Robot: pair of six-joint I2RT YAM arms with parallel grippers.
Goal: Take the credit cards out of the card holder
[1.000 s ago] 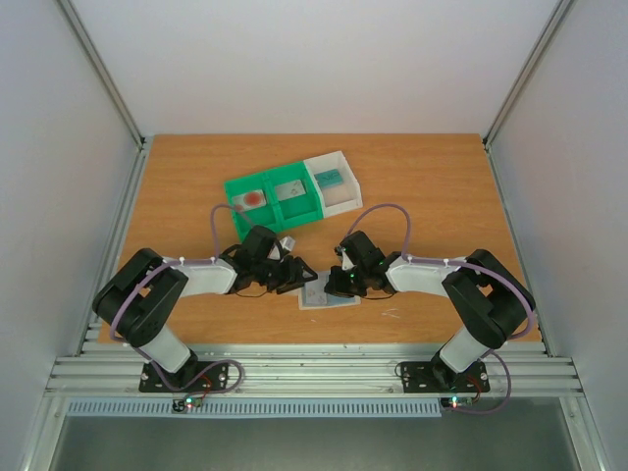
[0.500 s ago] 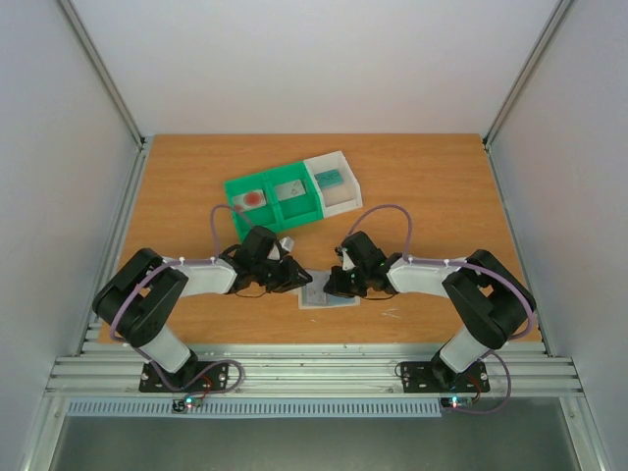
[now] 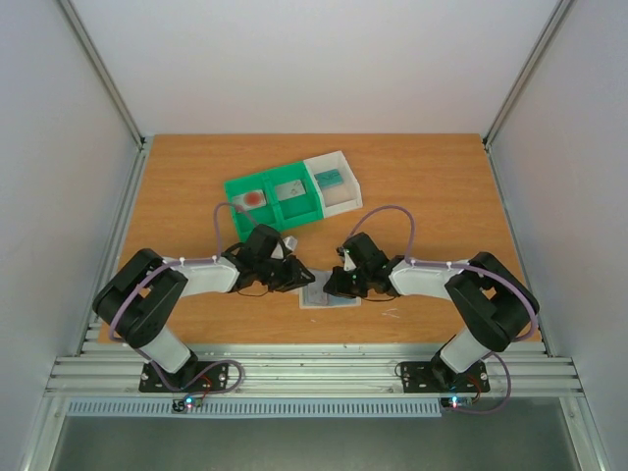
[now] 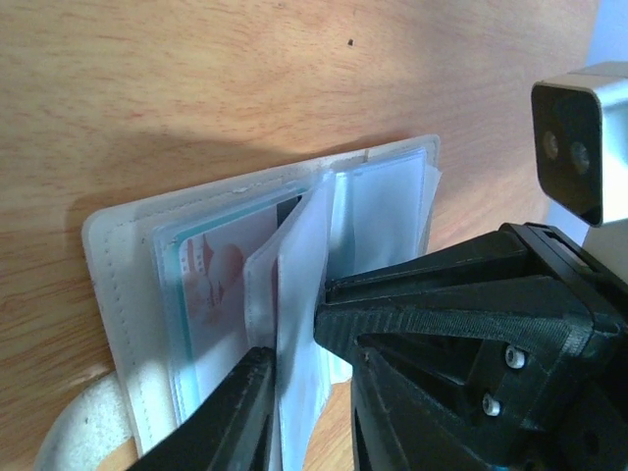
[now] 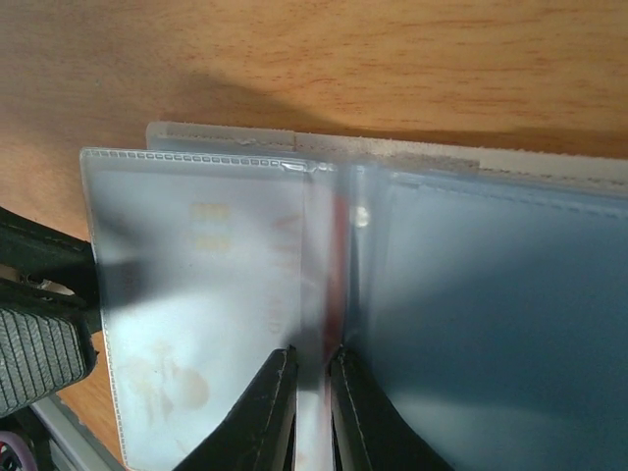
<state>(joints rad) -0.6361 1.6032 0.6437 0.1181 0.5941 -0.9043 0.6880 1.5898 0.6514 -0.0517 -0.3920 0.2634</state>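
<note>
The card holder (image 3: 329, 295) lies open on the table between my grippers, its clear plastic sleeves fanned up. In the left wrist view the beige cover (image 4: 108, 285) holds a teal-edged card (image 4: 211, 285) with reddish print. My left gripper (image 3: 294, 278) is closing on an upright clear sleeve leaf (image 4: 299, 285), as the left wrist view (image 4: 294, 397) shows. My right gripper (image 3: 339, 286) is shut on a thin leaf with a reddish edge (image 5: 334, 255), seen at the spine in the right wrist view (image 5: 314, 412). A pale printed card (image 5: 196, 294) sits in the sleeve beside it.
A green two-compartment tray (image 3: 235, 209) at mid-table holds a white card with a red circle (image 3: 253, 197) and a grey card (image 3: 291, 190). A white tray (image 3: 345, 199) joined to its right holds a teal card (image 3: 331, 178). The table's front edge is just in front of the holder.
Both grippers stay at the holder. The right gripper has stayed in place; the left gripper has barely shifted.
</note>
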